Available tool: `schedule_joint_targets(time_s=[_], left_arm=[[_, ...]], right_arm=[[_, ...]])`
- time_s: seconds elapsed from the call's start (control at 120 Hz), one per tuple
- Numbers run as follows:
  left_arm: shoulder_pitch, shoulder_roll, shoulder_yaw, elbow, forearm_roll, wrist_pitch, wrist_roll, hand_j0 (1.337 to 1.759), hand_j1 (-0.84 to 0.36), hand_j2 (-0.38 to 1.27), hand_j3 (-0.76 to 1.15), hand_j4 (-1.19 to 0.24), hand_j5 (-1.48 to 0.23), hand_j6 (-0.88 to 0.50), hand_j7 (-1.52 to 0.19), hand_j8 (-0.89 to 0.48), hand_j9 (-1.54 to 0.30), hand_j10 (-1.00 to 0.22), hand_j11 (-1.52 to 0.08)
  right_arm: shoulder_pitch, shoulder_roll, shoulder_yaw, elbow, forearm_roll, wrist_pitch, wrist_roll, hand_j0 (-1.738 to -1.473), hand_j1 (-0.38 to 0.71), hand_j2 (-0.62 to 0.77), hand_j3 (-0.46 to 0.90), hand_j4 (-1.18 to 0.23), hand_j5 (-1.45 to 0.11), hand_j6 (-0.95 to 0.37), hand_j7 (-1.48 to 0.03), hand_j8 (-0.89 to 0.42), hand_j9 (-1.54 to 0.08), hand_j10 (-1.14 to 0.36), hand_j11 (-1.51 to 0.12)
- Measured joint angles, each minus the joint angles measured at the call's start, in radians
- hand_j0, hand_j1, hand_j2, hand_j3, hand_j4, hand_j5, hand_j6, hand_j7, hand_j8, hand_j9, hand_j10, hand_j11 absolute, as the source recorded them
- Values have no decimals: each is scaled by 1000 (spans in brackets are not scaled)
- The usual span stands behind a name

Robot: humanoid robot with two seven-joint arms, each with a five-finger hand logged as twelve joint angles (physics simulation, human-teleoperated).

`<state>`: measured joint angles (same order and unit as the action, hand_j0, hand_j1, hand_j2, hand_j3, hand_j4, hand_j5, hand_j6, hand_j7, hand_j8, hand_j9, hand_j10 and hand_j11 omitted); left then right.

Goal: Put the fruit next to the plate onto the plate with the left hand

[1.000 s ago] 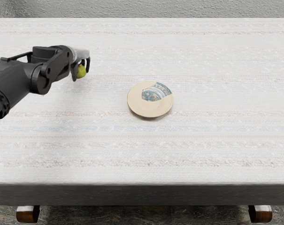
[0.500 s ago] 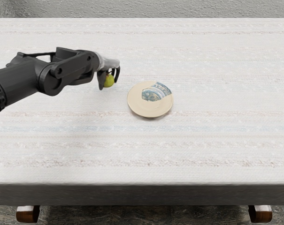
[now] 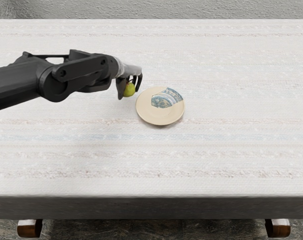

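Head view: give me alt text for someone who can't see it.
The left robot hand, on a dark arm entering from the left, grips a small round yellow-green fruit just left of a round beige plate with a blue patterned patch. The plate sits on a wide pale table; no right arm shows.

The left arm (image 3: 36, 82) comes in from the left edge and stretches rightward, close to level. Its forearm is dark and bulky, with a round joint housing near the middle and a thin bar along its top. Toward the end it narrows into a pale grey wrist (image 3: 123, 66). The left hand (image 3: 128, 80) hangs below the wrist, pointing down. Its dark fingers (image 3: 138, 80) curl downward and clasp a small fruit (image 3: 129, 90), which sits between the fingertips under the palm.
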<state>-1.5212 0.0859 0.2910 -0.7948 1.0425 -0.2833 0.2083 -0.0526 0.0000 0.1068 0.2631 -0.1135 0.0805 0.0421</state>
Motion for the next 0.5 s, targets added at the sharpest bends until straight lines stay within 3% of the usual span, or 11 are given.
schedule_joint_targets(time_s=[0.5], left_arm=[[-13, -86, -14, 12, -48, 1, 2, 1651, -334, 318, 0, -579, -1047, -362, -1002, -440, -1020, -742, -1023]], right_arm=[[0, 0, 1, -2, 0, 0, 1, -1658, -309, -7, 0, -33, -43, -32, -43, -33, -43, -33, -43]])
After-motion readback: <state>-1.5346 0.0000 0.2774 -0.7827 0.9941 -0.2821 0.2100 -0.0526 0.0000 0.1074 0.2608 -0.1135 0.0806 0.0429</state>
